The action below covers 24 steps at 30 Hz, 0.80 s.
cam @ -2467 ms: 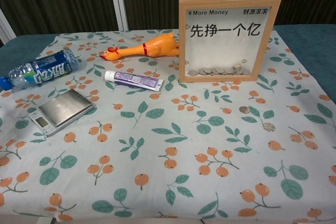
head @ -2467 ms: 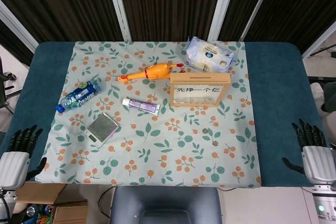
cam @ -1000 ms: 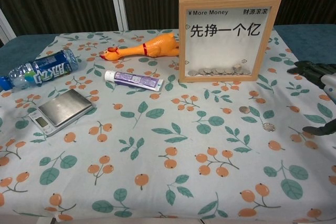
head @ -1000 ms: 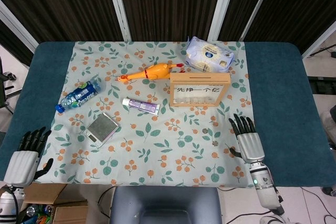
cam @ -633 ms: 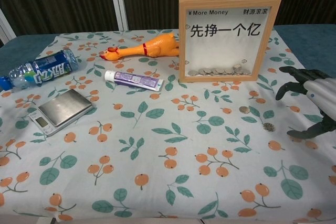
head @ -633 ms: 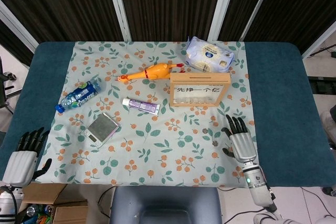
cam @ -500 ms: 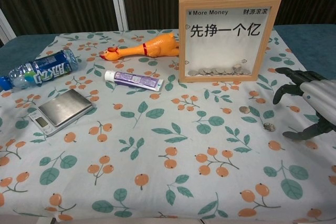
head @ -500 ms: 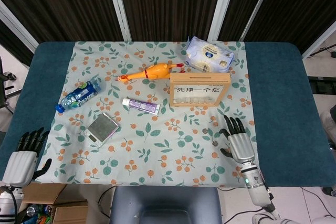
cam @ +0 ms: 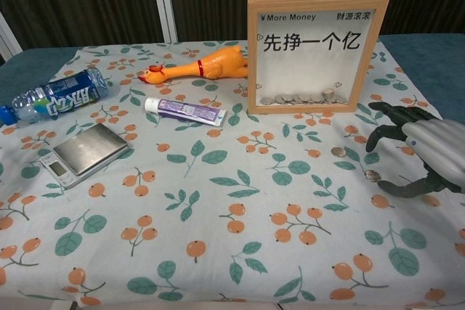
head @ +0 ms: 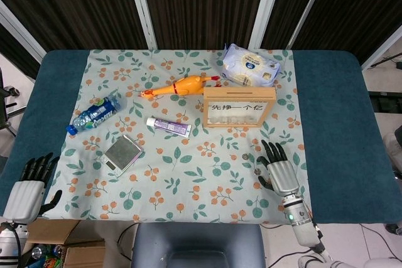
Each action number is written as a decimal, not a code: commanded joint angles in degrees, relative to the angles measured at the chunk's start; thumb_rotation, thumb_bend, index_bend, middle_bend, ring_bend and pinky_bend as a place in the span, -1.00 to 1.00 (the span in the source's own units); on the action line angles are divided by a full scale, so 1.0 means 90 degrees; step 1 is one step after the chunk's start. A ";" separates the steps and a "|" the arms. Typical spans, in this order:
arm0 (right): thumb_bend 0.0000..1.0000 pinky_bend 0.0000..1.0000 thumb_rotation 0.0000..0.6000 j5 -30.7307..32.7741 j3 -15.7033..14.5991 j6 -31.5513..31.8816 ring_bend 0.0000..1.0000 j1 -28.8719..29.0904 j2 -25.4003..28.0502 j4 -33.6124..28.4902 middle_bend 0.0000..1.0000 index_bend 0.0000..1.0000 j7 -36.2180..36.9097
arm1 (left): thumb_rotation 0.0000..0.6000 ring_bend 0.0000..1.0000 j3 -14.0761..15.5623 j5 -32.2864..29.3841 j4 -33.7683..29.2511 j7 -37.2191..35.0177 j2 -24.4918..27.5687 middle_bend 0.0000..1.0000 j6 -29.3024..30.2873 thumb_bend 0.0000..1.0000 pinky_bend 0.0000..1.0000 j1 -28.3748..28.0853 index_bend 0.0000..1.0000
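Observation:
My right hand (head: 280, 171) is palm-down on the floral cloth near the front right, fingers spread and holding nothing. In the chest view the right hand (cam: 420, 147) sits just right of two loose coins (cam: 372, 176), one coin (cam: 338, 152) a little farther left; the nearer one lies between the tips of its thumb and index finger, and contact cannot be told. Behind it stands a wooden-framed coin box (cam: 314, 52) with coins in its bottom. My left hand (head: 28, 183) hangs over the table's front left corner, fingers apart and empty; only the head view shows it.
On the cloth lie a rubber chicken (head: 179, 86), a toothpaste tube (head: 168, 127), a small scale (head: 122, 154) and a water bottle (head: 93, 114). A wipes pack (head: 250, 66) lies behind the coin box (head: 239, 107). Blue table (head: 333, 111) borders the cloth.
My right hand came in from the table's right edge and moved left over the cloth toward the loose coins. The left hand shifted only slightly.

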 commanded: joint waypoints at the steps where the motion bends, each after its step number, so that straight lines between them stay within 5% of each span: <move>1: -0.15 -1.00 1.00 -0.0006 -0.0026 -0.0015 -1.00 -0.0003 -0.0017 0.0024 -1.00 -0.02 0.0013 | 1.00 -1.00 0.0001 0.0001 0.0001 -0.0001 0.0001 -1.00 0.0002 -0.29 -1.00 0.0000 -1.00; 24: -0.15 -1.00 1.00 0.0054 -0.0108 -0.0148 -1.00 -0.0038 -0.0081 0.0040 -1.00 0.11 -0.0007 | 1.00 -1.00 0.0017 -0.0022 0.0041 -0.0037 -0.0012 -1.00 -0.0039 -0.29 -1.00 -0.0006 -1.00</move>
